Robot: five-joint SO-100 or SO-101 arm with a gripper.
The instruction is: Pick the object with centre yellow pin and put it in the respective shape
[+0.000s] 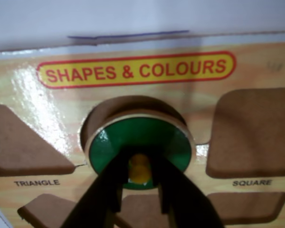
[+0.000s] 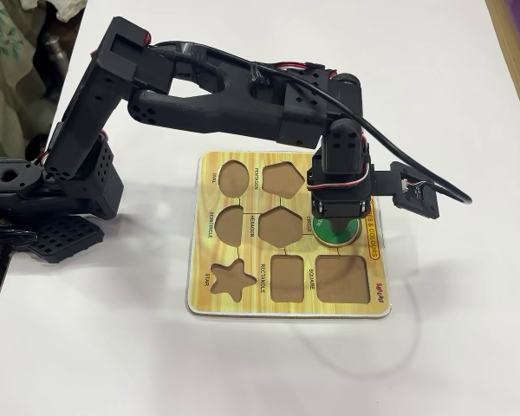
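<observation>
The object with centre yellow pin is a green disc (image 1: 137, 137) with a wooden rim. In the wrist view its yellow pin (image 1: 139, 170) sits between the dark fingers of my gripper (image 1: 139, 162), which is shut on it. The disc lies over the round brown circle cutout (image 1: 128, 107), whose far edge shows as a crescent behind it; the disc's far rim looks slightly raised. In the fixed view the gripper (image 2: 334, 227) points straight down at the disc (image 2: 339, 233) on the right part of the yellow puzzle board (image 2: 243, 305). The cutout is hidden there.
The board carries more brown recesses: triangle (image 1: 23, 142), square (image 1: 251, 133), star (image 2: 231, 278), rectangle (image 2: 288, 277), hexagon (image 2: 278, 225), pentagon (image 2: 282, 178). The arm's base (image 2: 43, 199) stands left of the board. A cable (image 2: 416, 178) loops to its right.
</observation>
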